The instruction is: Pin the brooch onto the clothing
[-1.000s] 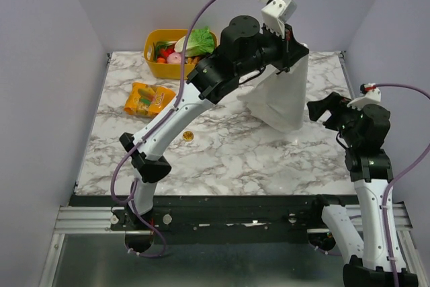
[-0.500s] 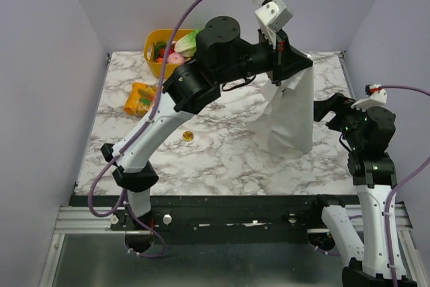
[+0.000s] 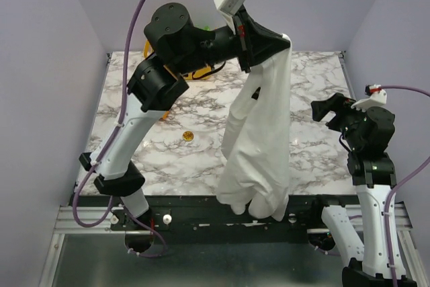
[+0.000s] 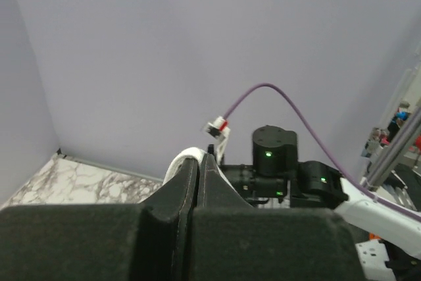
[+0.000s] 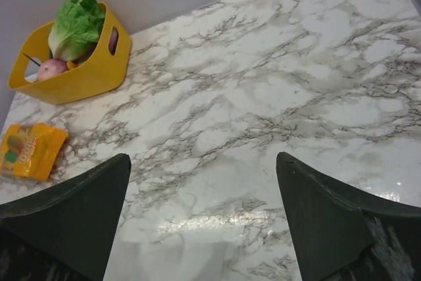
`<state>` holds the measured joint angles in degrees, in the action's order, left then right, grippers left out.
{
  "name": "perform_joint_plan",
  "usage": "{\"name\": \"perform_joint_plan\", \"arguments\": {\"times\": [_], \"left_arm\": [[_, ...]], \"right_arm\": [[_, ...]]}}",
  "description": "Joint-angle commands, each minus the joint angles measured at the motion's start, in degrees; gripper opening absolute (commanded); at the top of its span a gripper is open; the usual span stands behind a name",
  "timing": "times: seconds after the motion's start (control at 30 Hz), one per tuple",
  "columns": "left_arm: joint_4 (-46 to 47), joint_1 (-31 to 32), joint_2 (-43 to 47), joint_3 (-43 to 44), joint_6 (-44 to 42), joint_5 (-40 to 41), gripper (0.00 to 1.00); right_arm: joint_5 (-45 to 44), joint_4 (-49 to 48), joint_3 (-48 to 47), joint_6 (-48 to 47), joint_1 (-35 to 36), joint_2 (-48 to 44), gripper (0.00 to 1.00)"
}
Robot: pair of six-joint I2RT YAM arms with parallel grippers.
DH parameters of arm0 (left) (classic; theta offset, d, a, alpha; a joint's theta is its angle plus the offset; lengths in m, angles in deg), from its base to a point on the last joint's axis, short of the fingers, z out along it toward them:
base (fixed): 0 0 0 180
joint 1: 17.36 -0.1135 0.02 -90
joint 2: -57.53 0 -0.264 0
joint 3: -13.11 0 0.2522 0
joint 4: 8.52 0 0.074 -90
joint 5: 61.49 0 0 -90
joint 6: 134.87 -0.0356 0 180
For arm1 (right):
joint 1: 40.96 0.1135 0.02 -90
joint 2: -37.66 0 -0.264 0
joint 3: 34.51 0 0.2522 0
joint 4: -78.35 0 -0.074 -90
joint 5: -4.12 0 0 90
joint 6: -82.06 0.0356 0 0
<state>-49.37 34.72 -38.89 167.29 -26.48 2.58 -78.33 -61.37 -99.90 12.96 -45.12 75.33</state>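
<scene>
The clothing point(image 3: 259, 139), a white T-shirt, hangs in a long bunched drape from my left gripper point(image 3: 285, 39), which is raised high over the table's middle right and shut on its top edge. Its lower end dangles past the table's front edge. In the left wrist view the jaws are pressed together at the left gripper point(image 4: 199, 159), with a fold of white cloth point(image 4: 179, 161) at the tips. The brooch point(image 3: 188, 136), a tiny gold disc, lies on the marble left of the shirt. My right gripper point(image 3: 329, 109) stays open at the right side, and the right gripper point(image 5: 204, 162) has only bare marble between its fingers.
A yellow basket point(image 5: 72, 77) with lettuce point(image 5: 77, 23) and other vegetables stands at the back left. An orange snack packet point(image 5: 29, 151) lies in front of it. The left arm arches over the left half of the marble table point(image 3: 316, 152).
The left arm has swung up and toward the left, lifting the shirt off the table so that it now hangs full length toward the front edge. The right gripper has barely moved.
</scene>
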Motion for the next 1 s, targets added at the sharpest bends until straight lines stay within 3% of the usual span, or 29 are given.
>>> {"name": "perform_joint_plan", "arguments": {"times": [0.0, 0.17, 0.3, 0.43, 0.47, 0.5, 0.53, 0.57, 0.6, 0.7, 0.77, 0.8, 0.83, 0.9, 0.97], "left_arm": [[4.5, -7.4, -8.3, 1.7, 5.9, -4.6, 0.0], [5.8, -13.0, -21.7, 2.8, 9.5, -4.6, 0.0], [7.8, -16.1, -34.6, 10.1, 14.0, -3.8, 0.0], [16.8, -16.2, -40.8, 10.1, 20.6, -5.3, 0.02], [18.4, -16.3, -41.3, 9.9, 21.0, -4.3, 0.41], [17.5, -16.3, -41.2, 10.0, 20.5, 0.6, 0.67], [15.9, -16.8, -41.0, 9.8, 19.9, 3.5, 0.87], [13.5, -17.1, -39.6, 9.0, 19.0, 5.1, 0.99], [12.3, -17.5, -38.8, 8.0, 18.2, 6.1, 0.99], [5.3, -18.2, -32.8, 1.5, 14.5, 9.0, 0.99], [2.4, -17.9, -24.2, -9.8, 11.8, 11.3, 0.99], [3.6, -17.7, -20.4, -15.9, 12.1, 11.7, 0.99], [5.7, -17.6, -16.3, -29.5, 12.5, 11.9, 0.99], [10.8, -17.2, -4.5, -47.5, 14.0, 12.9, 0.99], [14.1, -17.2, 5.4, -57.2, 16.0, 12.9, 0.99]], "right_arm": [[-0.6, -1.3, 2.0, -0.6, -0.3, 0.9, 1.0], [1.9, -2.0, 3.4, -0.8, -0.3, 3.9, 1.0], [3.2, -2.3, 4.3, -0.4, -0.3, 6.0, 1.0], [3.6, -2.6, 5.1, -0.4, -0.3, 7.0, 1.0], [3.6, -2.8, 5.4, -0.4, -0.3, 7.1, 1.0], [3.7, -2.7, 5.5, -0.3, -0.3, 7.2, 1.0], [4.0, -2.7, 5.7, -0.4, -0.3, 7.1, 1.0], [4.1, -2.8, 5.8, -0.3, -0.3, 7.1, 1.0], [4.4, -2.8, 6.2, -0.3, -0.3, 6.9, 1.0], [6.0, -2.7, 7.2, -0.2, -0.3, 5.9, 1.0], [7.4, -2.7, 8.1, 0.5, -0.3, 5.4, 1.0], [8.3, -2.6, 8.7, 0.7, -0.3, 5.0, 1.0], [10.3, -2.5, 9.8, 1.2, -0.3, 5.0, 1.0], [12.3, -2.1, 10.8, 1.5, -0.2, 4.9, 1.0], [16.2, -1.4, 12.3, 0.6, 0.0, 4.4, 0.98]]}}
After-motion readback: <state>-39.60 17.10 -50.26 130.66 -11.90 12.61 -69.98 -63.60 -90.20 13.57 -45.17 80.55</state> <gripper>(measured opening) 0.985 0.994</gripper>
